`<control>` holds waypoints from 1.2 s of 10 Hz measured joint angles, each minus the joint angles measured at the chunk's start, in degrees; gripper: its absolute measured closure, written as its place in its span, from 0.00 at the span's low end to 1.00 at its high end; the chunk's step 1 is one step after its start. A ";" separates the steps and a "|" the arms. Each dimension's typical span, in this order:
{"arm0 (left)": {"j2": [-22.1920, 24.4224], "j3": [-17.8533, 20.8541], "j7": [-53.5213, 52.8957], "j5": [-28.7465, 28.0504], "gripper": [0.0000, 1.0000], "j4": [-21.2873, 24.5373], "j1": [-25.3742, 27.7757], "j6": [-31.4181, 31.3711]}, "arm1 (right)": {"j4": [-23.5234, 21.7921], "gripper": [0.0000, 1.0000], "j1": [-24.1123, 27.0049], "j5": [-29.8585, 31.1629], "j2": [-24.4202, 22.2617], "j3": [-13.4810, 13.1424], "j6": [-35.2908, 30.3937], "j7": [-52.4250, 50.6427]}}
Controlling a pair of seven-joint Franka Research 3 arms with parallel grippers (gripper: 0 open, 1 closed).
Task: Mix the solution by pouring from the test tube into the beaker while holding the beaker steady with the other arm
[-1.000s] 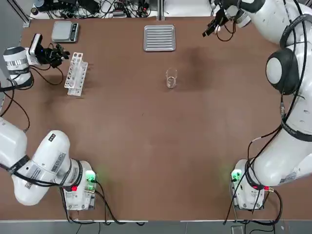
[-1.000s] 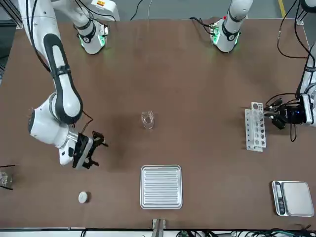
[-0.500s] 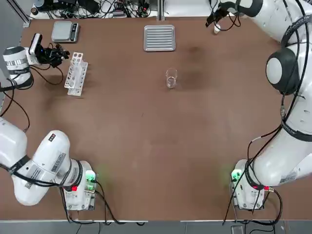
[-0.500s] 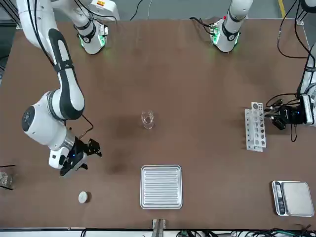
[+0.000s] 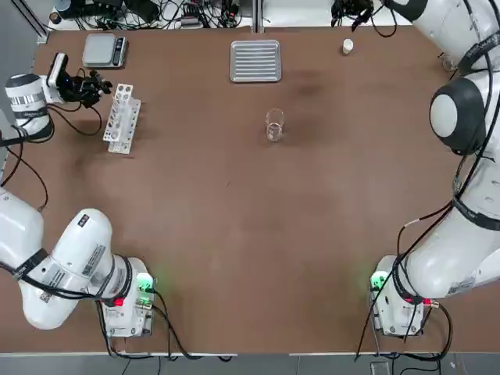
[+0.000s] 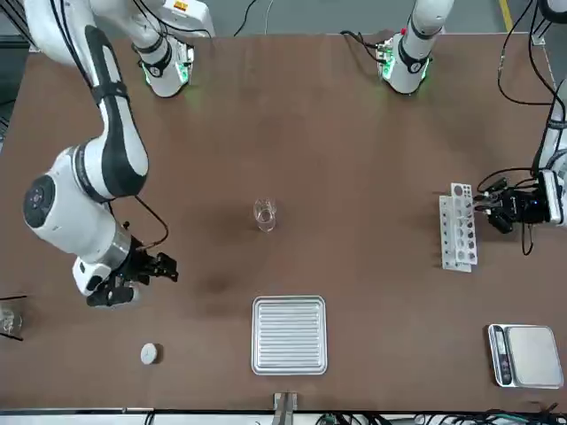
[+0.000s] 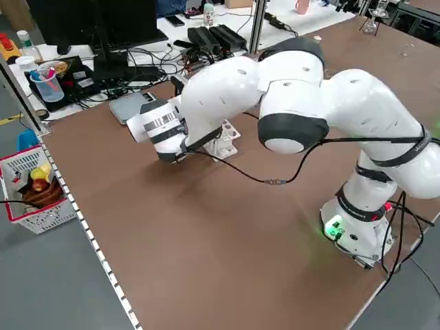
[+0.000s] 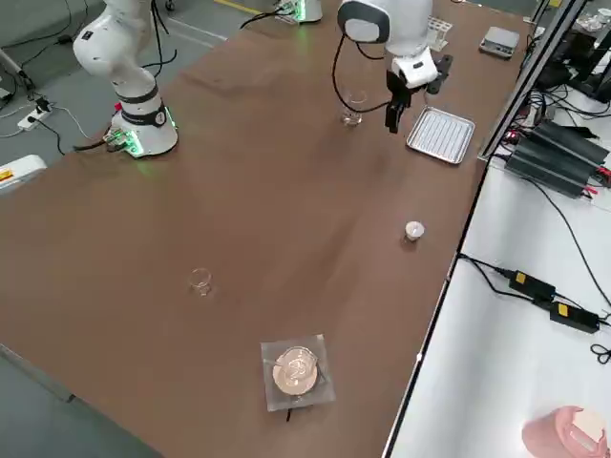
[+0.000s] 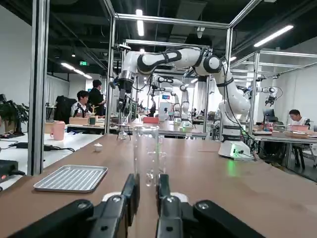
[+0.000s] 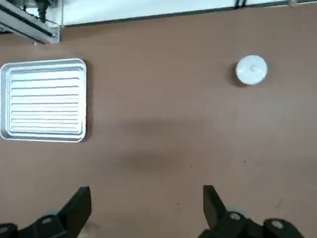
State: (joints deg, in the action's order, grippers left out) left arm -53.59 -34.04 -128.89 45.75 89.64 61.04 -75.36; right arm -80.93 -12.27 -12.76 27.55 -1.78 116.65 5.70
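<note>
The beaker [image 5: 274, 125] [image 6: 264, 213] stands alone mid-table, and neither gripper touches it. At the table's left edge my left gripper [image 5: 100, 84] [image 6: 489, 208] lies level against the end of the white test tube rack [image 5: 123, 117]. In the left wrist view its fingers [image 9: 130, 191] are shut on a clear upright test tube [image 9: 146, 151] that rises from between them. My right gripper [image 5: 349, 9] [image 6: 152, 267] hovers open over the far edge of the table, well away from the beaker. Only bare tabletop shows between its fingers [image 10: 79, 206].
A ribbed metal tray [image 5: 255, 60] and a small white disc [image 5: 348, 47] lie near the far edge. A scale [image 5: 105, 49] sits at the far left corner. A small glass piece [image 8: 200, 280] and a flask on a stand [image 8: 294, 370] sit on the right side.
My right arm has swung away from the beaker's side toward the far table edge, uncovering the white disc. The left gripper and the beaker have stayed put.
</note>
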 joint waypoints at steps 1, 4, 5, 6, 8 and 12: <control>-0.04 0.00 0.00 0.00 0.78 -0.32 -0.15 -0.18 | 2.48 0.00 0.02 1.08 -0.22 -0.15 -4.57 0.70; -0.09 0.00 -0.05 0.00 0.78 -0.84 -0.29 -0.79 | 8.37 0.00 0.43 2.60 -0.70 -0.62 -14.66 1.06; -0.11 0.01 -0.06 0.00 0.78 -0.86 -0.30 -0.79 | 9.20 0.00 0.77 3.22 -1.47 -0.81 -16.35 1.07; -0.16 0.01 -0.08 0.00 0.78 -0.86 -0.31 -0.79 | 9.57 0.00 1.14 3.53 -2.64 -0.96 -17.89 1.07; -0.34 0.02 -0.11 0.00 0.78 -0.86 -0.61 -0.81 | 9.78 0.00 1.39 3.79 -5.39 -1.36 -20.79 1.18; -0.54 0.07 -0.12 -0.25 0.78 -0.89 -1.04 -2.51 | 2.61 0.00 2.31 3.95 -13.70 -3.74 -23.37 1.42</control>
State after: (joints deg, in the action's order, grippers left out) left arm -54.13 -33.97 -129.01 45.50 88.74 60.00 -77.87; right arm -78.32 -9.97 -8.81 13.86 -5.52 93.28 7.12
